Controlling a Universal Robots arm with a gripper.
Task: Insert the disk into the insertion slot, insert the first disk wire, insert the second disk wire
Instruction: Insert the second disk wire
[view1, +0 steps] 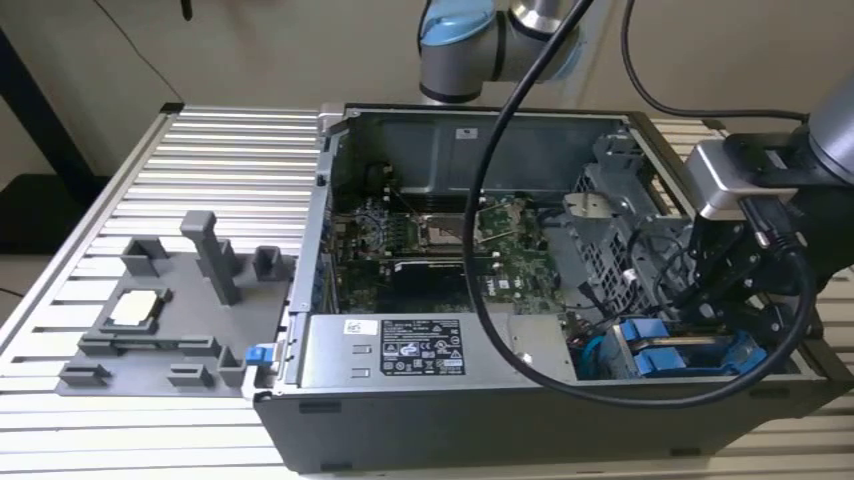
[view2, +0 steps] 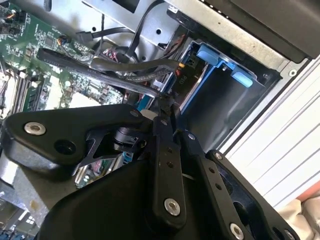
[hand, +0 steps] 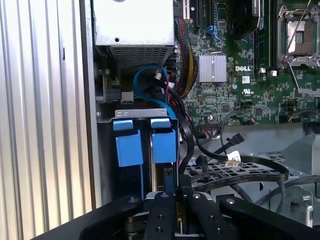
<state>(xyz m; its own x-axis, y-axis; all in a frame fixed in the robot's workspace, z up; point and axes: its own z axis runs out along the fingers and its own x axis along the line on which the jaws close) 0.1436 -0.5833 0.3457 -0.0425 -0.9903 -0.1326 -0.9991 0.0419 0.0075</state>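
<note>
The disk (hand: 164, 144), in its bright blue carrier, sits inside the insertion slot (hand: 125, 114) of the grey drive cage, beside a second blue carrier (hand: 129, 146). In the exterior view the blue carriers (view1: 667, 357) lie at the case's near corner on the view's right, under my gripper (view1: 707, 310). My gripper (hand: 175, 192) hovers over the disk's rear edge, its fingers (view2: 161, 130) pressed together on the end of a black disk wire (view2: 125, 70). That wire curves in from the motherboard side to the fingertips, next to the disk (view2: 192, 82).
The grey power supply (view1: 400, 350) lies beside the cage. The green motherboard (view1: 441, 240) with its processor socket (hand: 300, 35) fills the case floor. Loose black cables with a white label (hand: 232, 160) lie over the perforated cage. A grey fixture tray (view1: 160, 310) stands outside on the slatted table.
</note>
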